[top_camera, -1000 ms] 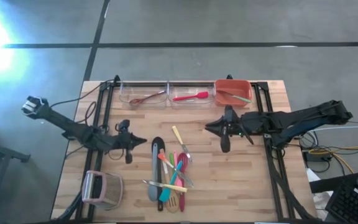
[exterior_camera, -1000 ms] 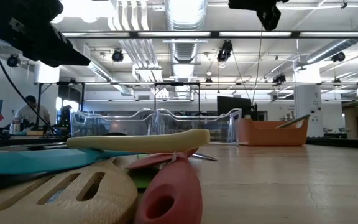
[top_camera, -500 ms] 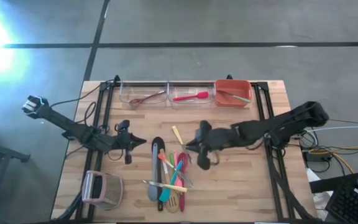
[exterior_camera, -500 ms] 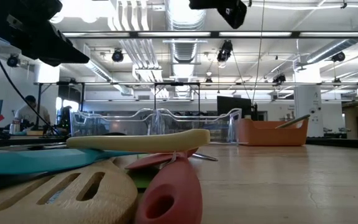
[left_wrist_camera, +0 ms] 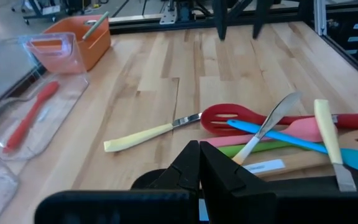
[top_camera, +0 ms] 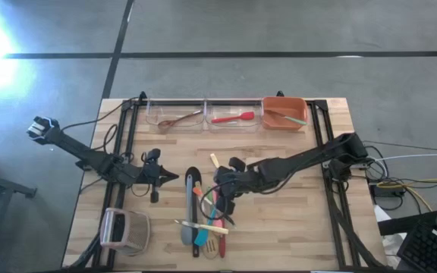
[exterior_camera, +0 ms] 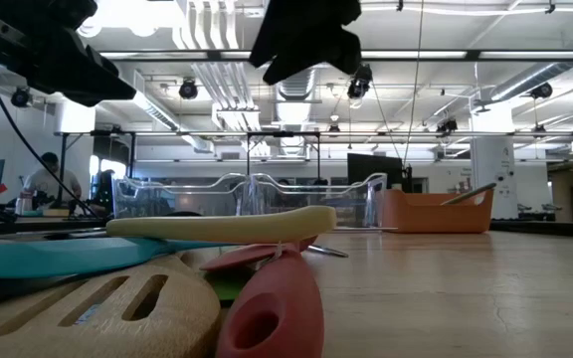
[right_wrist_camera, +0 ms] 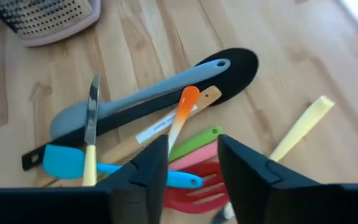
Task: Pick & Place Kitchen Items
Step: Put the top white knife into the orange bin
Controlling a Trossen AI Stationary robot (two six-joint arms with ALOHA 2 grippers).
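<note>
A pile of slim utensils (top_camera: 203, 216) lies on the table near its near edge: a grey spoon (right_wrist_camera: 135, 99), a black spatula (right_wrist_camera: 229, 68), teal, green, pink, red and wooden pieces, and a yellow-handled knife (left_wrist_camera: 145, 135). My right gripper (top_camera: 218, 186) hangs open above the pile's far right part, tilted down, its fingers standing over the green and pink handles (right_wrist_camera: 191, 146). It shows high up in the low view (exterior_camera: 306, 40). My left gripper (left_wrist_camera: 199, 168) waits shut, left of the pile (top_camera: 173, 176).
A pinkish-white grater (top_camera: 124, 230) lies at the near left. Along the far edge stand two clear bins, one holding a wooden spoon (top_camera: 174, 119) and one a red spatula (top_camera: 234, 117), and an orange bin (top_camera: 284, 114) holding a utensil. Bare wood lies right of the pile.
My right gripper has swept from in front of the orange bin toward the table's left and near edge, stretching the arm out until the gripper hangs over the pile. The utensils and my left arm have kept still.
</note>
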